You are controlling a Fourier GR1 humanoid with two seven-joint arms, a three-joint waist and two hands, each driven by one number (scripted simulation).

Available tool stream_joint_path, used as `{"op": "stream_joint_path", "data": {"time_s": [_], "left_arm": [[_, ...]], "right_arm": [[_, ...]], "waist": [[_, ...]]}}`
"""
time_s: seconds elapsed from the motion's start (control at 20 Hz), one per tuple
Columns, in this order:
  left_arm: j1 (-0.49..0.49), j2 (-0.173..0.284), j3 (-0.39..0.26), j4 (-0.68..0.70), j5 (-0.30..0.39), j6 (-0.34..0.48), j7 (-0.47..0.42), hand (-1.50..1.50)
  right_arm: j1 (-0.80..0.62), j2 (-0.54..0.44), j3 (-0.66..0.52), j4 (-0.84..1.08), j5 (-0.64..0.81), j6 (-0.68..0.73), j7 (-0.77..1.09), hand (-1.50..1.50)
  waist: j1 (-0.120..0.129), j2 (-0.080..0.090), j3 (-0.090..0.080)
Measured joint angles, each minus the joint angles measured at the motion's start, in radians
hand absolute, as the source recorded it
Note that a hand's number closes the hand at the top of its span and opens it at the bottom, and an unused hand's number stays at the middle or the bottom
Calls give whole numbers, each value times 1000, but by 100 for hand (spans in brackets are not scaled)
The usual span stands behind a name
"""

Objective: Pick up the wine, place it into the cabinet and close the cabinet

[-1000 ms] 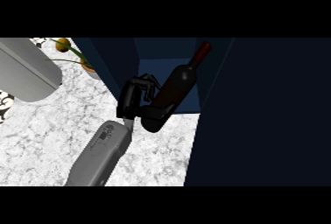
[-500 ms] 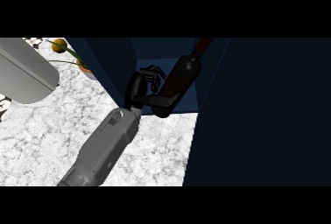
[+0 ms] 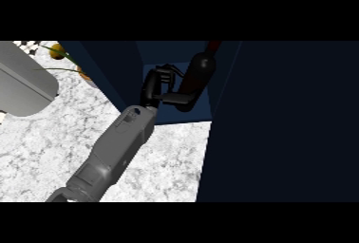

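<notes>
The wine bottle is dark with a red neck and stands nearly upright inside the open cabinet. Its base is low over the blue cabinet floor. My left hand is shut on the bottle's lower body from the left, fingers curled round it. The grey forearm runs from the lower left up to the cabinet opening. The top of the neck is cut off by the view's upper edge. My right hand does not show.
The cabinet's dark open door fills the right side. Its left wall stands beside my hand. A grey rounded shape lies at the left edge. A plant with yellow fruit sits on the marble counter.
My left hand has carried the bottle up and to the right, from the cabinet's front edge into its inside. The bottle has come more upright.
</notes>
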Motion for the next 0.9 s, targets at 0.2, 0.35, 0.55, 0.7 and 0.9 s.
{"op": "stream_joint_path", "data": {"time_s": [0.2,0.35,0.55,0.7,0.9], "left_arm": [[-42,0,27,71,40,4,-21,150],[-76,0,53,125,60,7,-32,150],[-122,2,89,194,72,-1,-40,150],[-140,14,104,234,71,-7,-60,150],[-170,23,122,277,69,25,-84,150]], "right_arm": [[17,3,6,3,-7,12,-27,-150],[29,4,13,5,-12,20,-45,-150],[45,1,16,6,-17,29,-68,-150],[57,0,22,5,-20,31,-84,-150],[70,-2,27,6,-24,39,-112,-150]], "waist": [[-8,5,0],[-13,8,0],[-18,12,0],[-24,14,-1],[-32,17,-1]]}}
